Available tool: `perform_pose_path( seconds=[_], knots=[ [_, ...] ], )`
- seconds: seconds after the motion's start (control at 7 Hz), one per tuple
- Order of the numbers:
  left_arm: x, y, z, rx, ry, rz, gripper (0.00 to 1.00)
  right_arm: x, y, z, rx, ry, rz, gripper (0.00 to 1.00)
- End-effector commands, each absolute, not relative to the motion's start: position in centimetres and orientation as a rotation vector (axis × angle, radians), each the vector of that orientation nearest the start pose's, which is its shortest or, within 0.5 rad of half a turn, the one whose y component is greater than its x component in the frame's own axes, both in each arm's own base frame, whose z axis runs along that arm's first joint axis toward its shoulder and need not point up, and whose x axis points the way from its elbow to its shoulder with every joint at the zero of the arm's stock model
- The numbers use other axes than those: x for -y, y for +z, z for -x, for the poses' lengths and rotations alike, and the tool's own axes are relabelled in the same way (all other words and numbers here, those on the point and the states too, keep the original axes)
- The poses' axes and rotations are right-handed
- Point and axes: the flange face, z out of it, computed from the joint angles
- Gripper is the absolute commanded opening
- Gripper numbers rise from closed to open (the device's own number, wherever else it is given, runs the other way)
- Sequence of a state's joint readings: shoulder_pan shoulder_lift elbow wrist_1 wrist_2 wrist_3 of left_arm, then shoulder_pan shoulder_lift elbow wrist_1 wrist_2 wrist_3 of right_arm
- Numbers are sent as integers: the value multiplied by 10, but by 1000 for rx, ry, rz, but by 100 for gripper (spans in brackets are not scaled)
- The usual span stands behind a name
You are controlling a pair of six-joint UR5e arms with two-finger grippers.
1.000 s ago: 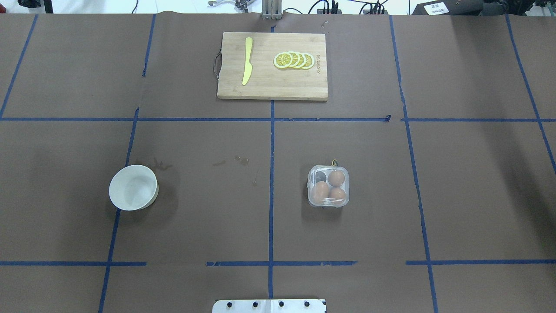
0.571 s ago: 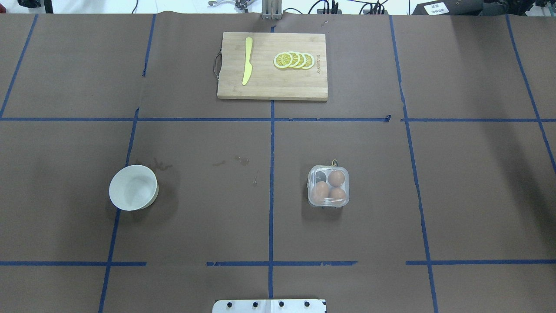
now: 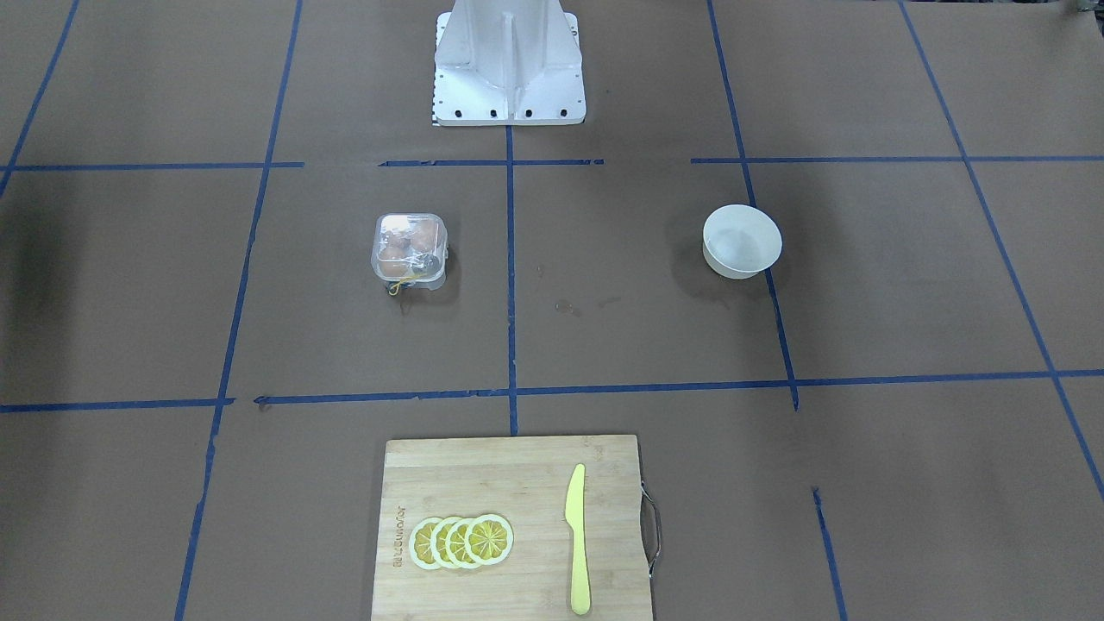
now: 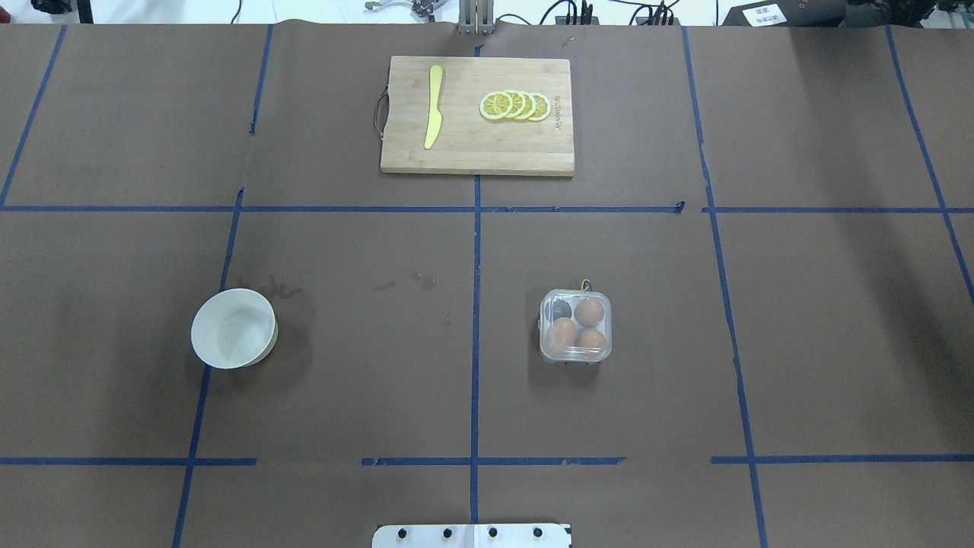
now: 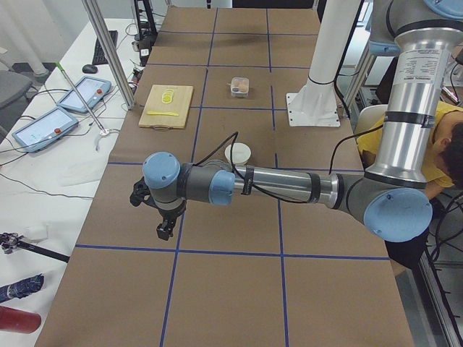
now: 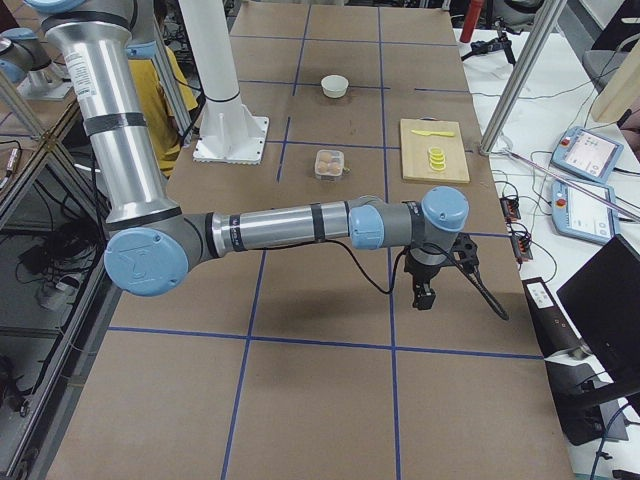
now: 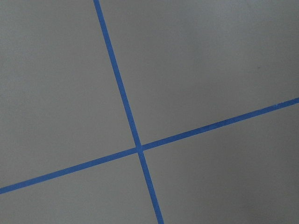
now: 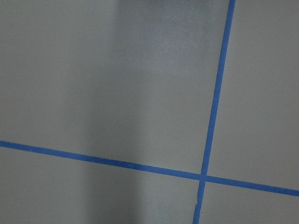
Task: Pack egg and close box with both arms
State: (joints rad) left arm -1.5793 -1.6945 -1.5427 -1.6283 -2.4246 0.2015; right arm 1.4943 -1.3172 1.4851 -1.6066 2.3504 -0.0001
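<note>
The clear box point(image 4: 575, 326) sits on the table right of centre and also shows in the front view point(image 3: 410, 248). It holds three brown eggs; one egg point(image 4: 588, 311) is at the back right, and the back left cup is dark and empty. The clear lid seems to lie over them. My left gripper point(image 5: 165, 230) hangs over bare table far from the box, shown only in the left side view. My right gripper point(image 6: 425, 296) does the same in the right side view. I cannot tell whether either is open or shut.
A white bowl point(image 4: 233, 328) stands left of centre. A wooden cutting board point(image 4: 533, 152) at the far edge carries a yellow knife point(image 4: 433, 106) and lemon slices point(image 4: 515, 105). The white pedestal point(image 3: 509, 60) stands at the robot's edge.
</note>
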Motion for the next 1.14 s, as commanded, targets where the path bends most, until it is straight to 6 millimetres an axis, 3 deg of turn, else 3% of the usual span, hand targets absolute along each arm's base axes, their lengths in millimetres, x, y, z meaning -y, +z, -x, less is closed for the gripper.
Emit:
perform_pose_path(
  seconds=[0.0, 0.29, 0.43, 0.71, 1.0],
  knots=[
    [549, 602, 57, -834, 261, -236, 100, 606, 563, -17, 784, -96, -89, 100],
    [552, 606, 56, -829, 260, -225, 100, 609, 550, -12, 790, -62, -90, 100],
    [550, 593, 58, -819, 271, -257, 100, 608, 546, -12, 792, -65, -100, 100],
    [544, 591, 60, -765, 275, -263, 100, 596, 536, -15, 780, -67, -126, 100],
    [539, 600, 62, -756, 264, -244, 100, 595, 537, -13, 757, 16, -96, 100]
  ],
)
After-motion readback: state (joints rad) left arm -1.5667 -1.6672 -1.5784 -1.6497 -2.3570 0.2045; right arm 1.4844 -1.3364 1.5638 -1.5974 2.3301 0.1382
